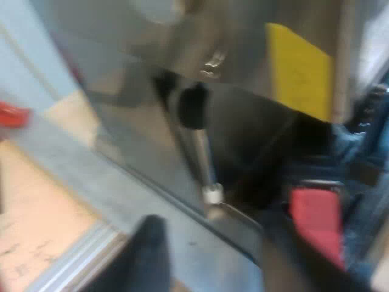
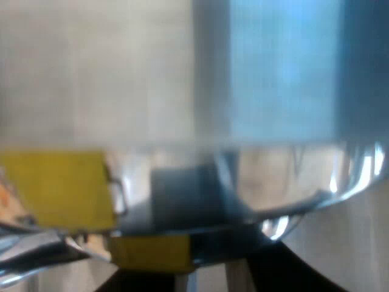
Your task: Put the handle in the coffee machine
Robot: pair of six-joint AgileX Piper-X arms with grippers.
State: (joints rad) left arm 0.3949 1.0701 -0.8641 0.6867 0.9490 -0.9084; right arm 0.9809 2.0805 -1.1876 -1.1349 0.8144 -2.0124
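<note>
Red end of handle (image 1: 316, 226), seemingly, low at espresso machine (image 1: 134, 131) front, past steam wand (image 1: 203, 158); locked or loose, cannot tell. Nearby, left gripper (image 1: 213, 267) spread wide, empty. For right gripper (image 2: 200, 283), state unreadable. Probably approach stage; next calls for closing squarely on handle.

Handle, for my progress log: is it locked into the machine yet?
Cannot tell. A red end shows near the espresso machine's front, beside the left gripper; its seating is hidden.

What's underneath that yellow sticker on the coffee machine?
Below the yellow sticker, the front of the espresso machine drops into a dark recess. A metal wand with a black knob hangs beside it, and a red end shows farther below. Anything deeper inside is hidden in shadow.
</note>
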